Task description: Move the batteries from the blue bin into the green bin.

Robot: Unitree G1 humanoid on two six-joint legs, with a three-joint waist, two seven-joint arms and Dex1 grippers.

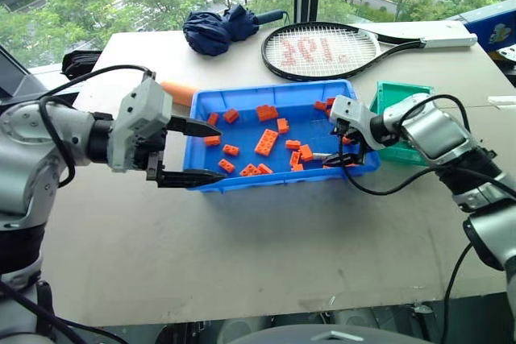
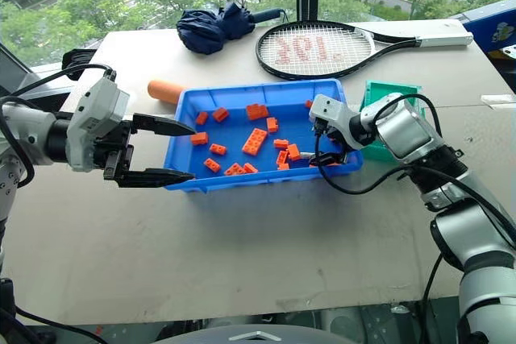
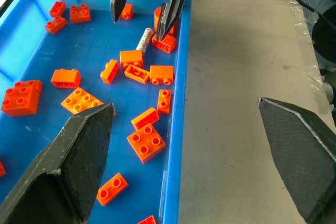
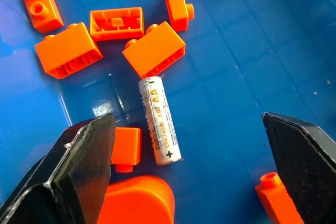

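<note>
The blue bin [image 1: 242,130] sits mid-table, strewn with orange bricks [image 1: 266,142]. One silver AA battery [image 4: 159,120] lies on the bin floor near its right end, among bricks; it also shows in the left wrist view as the battery [image 3: 144,39]. My right gripper [image 4: 186,121] hangs open just above it, one finger on each side, not touching; the same gripper [image 1: 340,155] is over the bin's right end. My left gripper [image 1: 216,151] stands open and empty at the bin's left rim, pointing right. The green bin [image 1: 401,94] stands just right of the blue bin, behind my right arm.
An orange cylinder [image 1: 177,93] lies on the table by the blue bin's far left corner. A tennis racket [image 1: 330,50] and a folded dark umbrella [image 1: 218,30] lie at the back. Bare tabletop [image 1: 266,247] stretches in front of the bin.
</note>
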